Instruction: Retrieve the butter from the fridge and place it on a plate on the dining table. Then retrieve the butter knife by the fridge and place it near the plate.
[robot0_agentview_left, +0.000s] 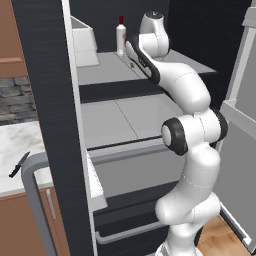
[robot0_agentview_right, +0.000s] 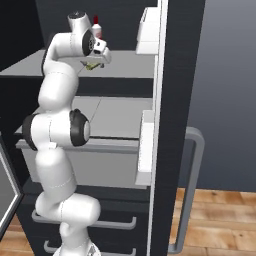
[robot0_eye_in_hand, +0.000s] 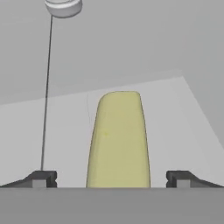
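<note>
The butter (robot0_eye_in_hand: 119, 140), a pale yellow stick, lies on the fridge's (robot0_agentview_left: 125, 117) upper grey shelf. My gripper (robot0_eye_in_hand: 111, 178) is open, with one dark fingertip (robot0_eye_in_hand: 41, 178) on each side of the stick and a clear gap to both. In the right base view the gripper (robot0_agentview_right: 98, 61) hangs just over the butter (robot0_agentview_right: 91, 65) on that shelf. The butter knife (robot0_agentview_left: 19, 164) lies on the marble counter (robot0_agentview_left: 20, 142) left of the fridge. The plate and the dining table are out of view.
A white bottle with a red cap (robot0_agentview_left: 120, 35) stands at the back of the same shelf, behind the butter. Both fridge doors stand open, with white door bins (robot0_agentview_right: 149, 32) and a long grey bar handle (robot0_agentview_right: 192, 190). Lower drawers (robot0_agentview_left: 130, 220) sit beneath the shelves.
</note>
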